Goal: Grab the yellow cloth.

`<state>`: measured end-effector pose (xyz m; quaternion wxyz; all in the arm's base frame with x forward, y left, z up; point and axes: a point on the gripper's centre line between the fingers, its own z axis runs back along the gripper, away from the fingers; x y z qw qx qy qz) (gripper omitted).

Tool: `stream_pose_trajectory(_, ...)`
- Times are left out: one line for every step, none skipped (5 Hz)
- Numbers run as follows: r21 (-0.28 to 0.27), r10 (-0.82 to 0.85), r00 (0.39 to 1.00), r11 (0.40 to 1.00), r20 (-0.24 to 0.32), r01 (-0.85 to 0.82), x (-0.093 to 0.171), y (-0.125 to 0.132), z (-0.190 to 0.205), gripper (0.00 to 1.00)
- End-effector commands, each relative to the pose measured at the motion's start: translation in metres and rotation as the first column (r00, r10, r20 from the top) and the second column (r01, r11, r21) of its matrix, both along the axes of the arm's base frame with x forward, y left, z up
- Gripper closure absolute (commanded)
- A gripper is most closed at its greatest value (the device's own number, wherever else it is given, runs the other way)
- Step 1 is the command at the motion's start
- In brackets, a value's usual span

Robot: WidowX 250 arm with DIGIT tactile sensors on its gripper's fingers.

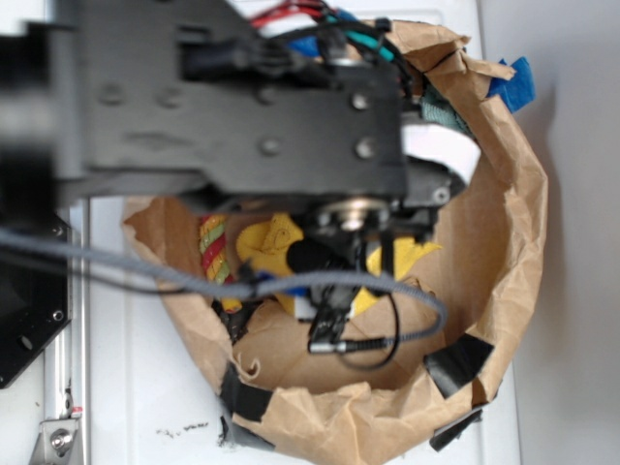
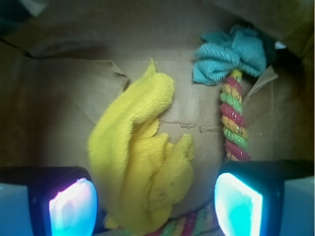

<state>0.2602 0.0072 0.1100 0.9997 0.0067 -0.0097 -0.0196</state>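
**Gripper poised over the yellow cloth inside a brown paper bag**

In the wrist view, the gripper (image 2: 155, 206) sits at the bottom edge with its jaws spread wide. The two glowing fingertips (image 2: 73, 206) stand well apart, and nothing is pinched between them. Between them, and reaching up beyond them, lies the yellow cloth (image 2: 140, 162), a crumpled fuzzy towel resting on the brown floor of the paper bag (image 2: 64, 98). Its lower folds lie in the gap between the fingertips, though whether either pad touches it cannot be told.

Just right of the cloth runs a twisted rope (image 2: 234, 125) of red, yellow and green strands. Another stretch of the rope curls along the bottom edge, under the cloth. At the rope's far end, touching it, sits a smaller teal cloth (image 2: 229, 56), bunched against the back wall.

From the exterior view, the black arm (image 1: 242, 107) covers much of the bag's (image 1: 504, 223) open mouth. Patches of the yellow cloth (image 1: 266, 242) and the rope (image 1: 213, 247) show beneath it.
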Motion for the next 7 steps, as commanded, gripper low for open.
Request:
stream_pose_trajectory(0.005, -0.019, 0.999, 1.000, 0.029, 0.019, 0.000, -0.008, -0.014, 0.00)
stream_pose_trajectory(-0.023, -0.049, 0.998, 0.998, 0.038, 0.050, 0.000, -0.013, -0.021, 0.00)
stream_pose_trajectory(-0.047, -0.073, 0.996, 0.996, 0.044, 0.075, 0.003, -0.016, -0.029, 0.00)
stream_pose_trajectory(-0.084, -0.084, 0.995, 0.993, 0.058, 0.089, -0.028, -0.036, -0.032, 0.00)
stream_pose_trajectory(-0.097, -0.087, 0.994, 0.991, 0.060, 0.093, -0.022, -0.039, -0.038, 0.00)
stream_pose_trajectory(-0.084, -0.091, 0.994, 0.992, 0.053, 0.095, -0.019, -0.039, -0.055, 0.00)
stream_pose_trajectory(-0.063, -0.074, 0.997, 0.995, 0.038, 0.076, -0.011, -0.033, -0.065, 0.00)
